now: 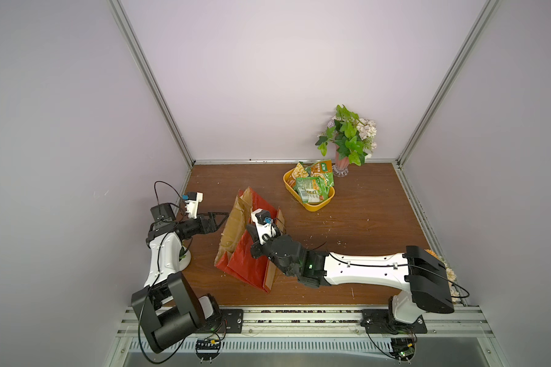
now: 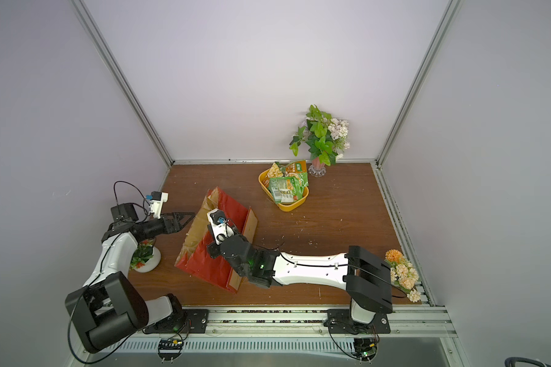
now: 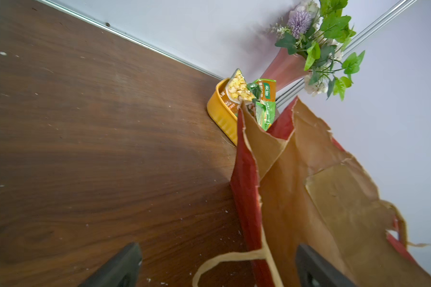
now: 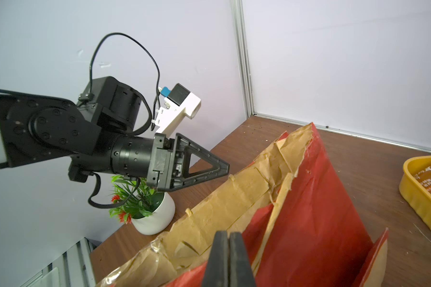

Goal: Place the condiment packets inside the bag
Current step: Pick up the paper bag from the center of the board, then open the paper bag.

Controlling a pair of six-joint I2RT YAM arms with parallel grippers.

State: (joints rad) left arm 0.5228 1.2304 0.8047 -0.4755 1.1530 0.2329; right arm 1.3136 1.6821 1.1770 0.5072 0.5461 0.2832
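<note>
At the bag's open mouth, the right claw [image 4: 228,238] is closed, finger against finger, with nothing seen between them. Whether it nips the red rim below cannot be determined.

On the side of the bag [image 1: 252,263] away from the tray, the left claw [image 3: 218,251] stands fully open. The torn brown wall and a tan cord handle [image 3: 234,258] lie between its fingers, but contact is not evident.

The bag stands on the tabletop [image 1: 363,222], leaning, its rim ragged.

The condiment packets [image 1: 314,187] are not in the bag. They are heaped in a yellow tray [image 1: 312,206] beyond the bag, well apart from it, beside a flower vase [image 1: 341,165]. From the right claw they lie farther back and to the right. The uppermost green packet lies with its long axis roughly along the tray's length. Judgement: the right arm is the nearer and has the clear path; the left has the bag between it and the tray.

Not verifiable:
- The packets overlap, so their number is uncertain.
- The bag's floor is hidden, so its contents are unknown.
- The bag wall cuts off part of the tray in the left wrist view.
- Only a tray corner enters the right wrist view.
</note>
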